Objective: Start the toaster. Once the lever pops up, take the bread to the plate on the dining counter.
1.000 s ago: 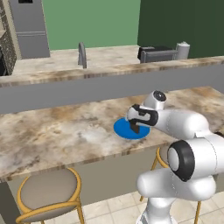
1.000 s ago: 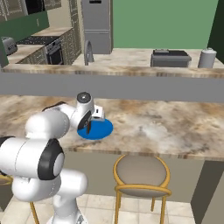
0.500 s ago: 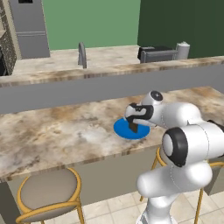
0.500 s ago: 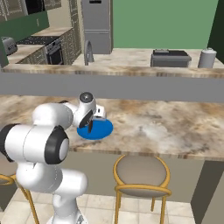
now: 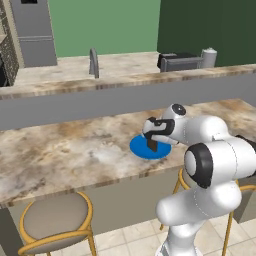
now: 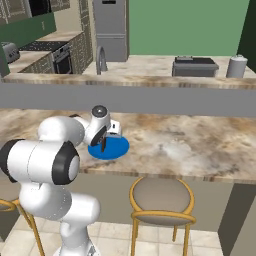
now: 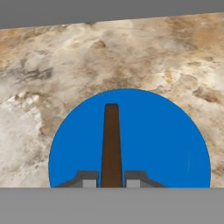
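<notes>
While our gripper (image 7: 111,183) is pinching the bread (image 7: 111,144) edge-on between its fingers, we are holding the slice upright over the blue plate (image 7: 166,144), which is sitting near the table's (image 5: 65,150) near edge.

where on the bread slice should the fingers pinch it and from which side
Across its two flat faces at the top edge, coming from above: the bread stands on edge over the plate, thin enough for the gripper, shut on it, to span.
</notes>
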Robot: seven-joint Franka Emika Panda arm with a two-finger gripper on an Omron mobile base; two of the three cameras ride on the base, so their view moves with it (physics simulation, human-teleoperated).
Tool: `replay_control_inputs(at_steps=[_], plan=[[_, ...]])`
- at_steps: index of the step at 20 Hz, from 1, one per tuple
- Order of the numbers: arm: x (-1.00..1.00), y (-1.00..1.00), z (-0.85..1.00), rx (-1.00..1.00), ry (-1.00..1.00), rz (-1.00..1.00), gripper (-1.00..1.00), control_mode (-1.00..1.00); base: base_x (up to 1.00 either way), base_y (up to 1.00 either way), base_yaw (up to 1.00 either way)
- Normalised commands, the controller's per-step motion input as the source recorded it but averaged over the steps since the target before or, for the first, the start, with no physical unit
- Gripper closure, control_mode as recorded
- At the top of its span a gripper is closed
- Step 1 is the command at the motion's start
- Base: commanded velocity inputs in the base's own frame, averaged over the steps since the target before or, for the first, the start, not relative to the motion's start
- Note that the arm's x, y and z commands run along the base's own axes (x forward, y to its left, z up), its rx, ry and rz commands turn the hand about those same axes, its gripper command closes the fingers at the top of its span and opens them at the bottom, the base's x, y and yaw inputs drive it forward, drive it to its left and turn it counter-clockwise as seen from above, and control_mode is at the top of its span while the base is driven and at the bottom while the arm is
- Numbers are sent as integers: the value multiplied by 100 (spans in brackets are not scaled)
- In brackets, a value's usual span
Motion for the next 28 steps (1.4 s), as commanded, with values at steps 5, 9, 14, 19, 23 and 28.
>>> replay_control_inputs(at_steps=[5,9,14,19,23,28], plan=[[0,0,0,0,0,0,-100,-100,0,0,0],[0,0,0,0,0,0,-100,-100,0,0,0],[0,0,4,0,0,0,-100,-100,0,0,0],[0,0,30,0,-1,0,-100,-100,0,0,0],[-2,0,56,0,-4,0,-100,-100,0,0,0],[-29,1,68,0,-3,0,-100,-100,0,0,0]])
